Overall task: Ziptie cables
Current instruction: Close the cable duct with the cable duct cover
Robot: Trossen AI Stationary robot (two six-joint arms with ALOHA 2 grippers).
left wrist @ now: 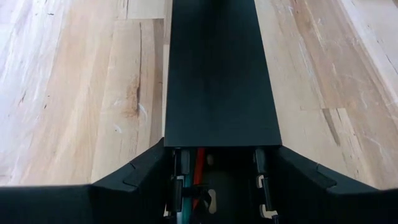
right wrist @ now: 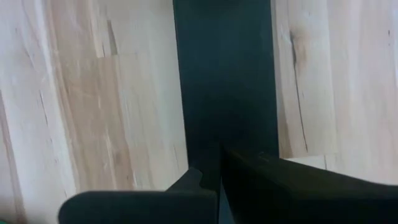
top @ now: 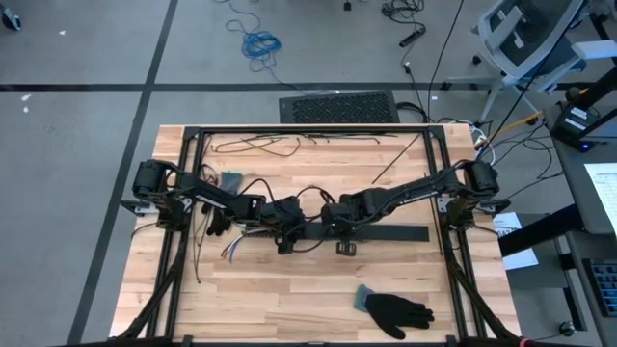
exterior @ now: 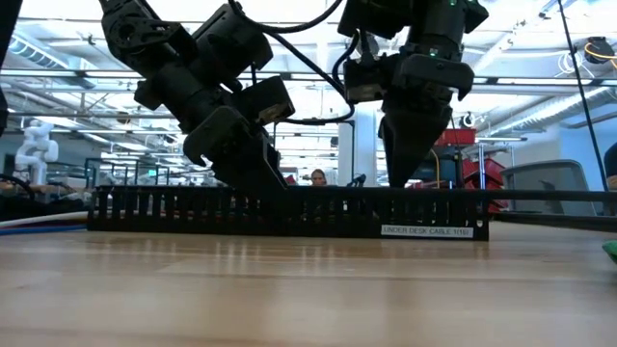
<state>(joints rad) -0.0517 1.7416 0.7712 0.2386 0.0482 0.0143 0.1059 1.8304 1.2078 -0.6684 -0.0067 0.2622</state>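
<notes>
A black slotted strip (top: 395, 233) lies flat across the middle of the table, its label side facing the low view (exterior: 289, 212). The cables, orange and green wires (left wrist: 198, 174), run inside its open channel, and their loose coloured ends (top: 231, 249) trail off its left end. My left gripper (top: 284, 239) slants down onto the strip near its middle. My right gripper (top: 344, 234) stands nearly upright over the strip a little to the right (exterior: 400, 178), fingers shut. My left gripper (left wrist: 222, 148) straddles the strip near its middle, one finger (left wrist: 134, 180) on each outer wall, where the lid (left wrist: 221, 134) stops. It comes slanting from above and the left, along the strip, which stays flat on the table. My right gripper (right wrist: 219, 160) comes from above, its shut fingertips down on the strip's flat top (right wrist: 224, 124). The fingers hide the exact spot, so whether they touch it I cannot tell.
A black glove with a teal cuff (top: 395, 310) lies near the front right of the table. A dark glove (top: 217, 225) and a grey-green object (top: 231, 180) lie by the left arm. Thin black strands (top: 255, 146) lie along the far edge. A black frame (top: 308, 130) rims the table.
</notes>
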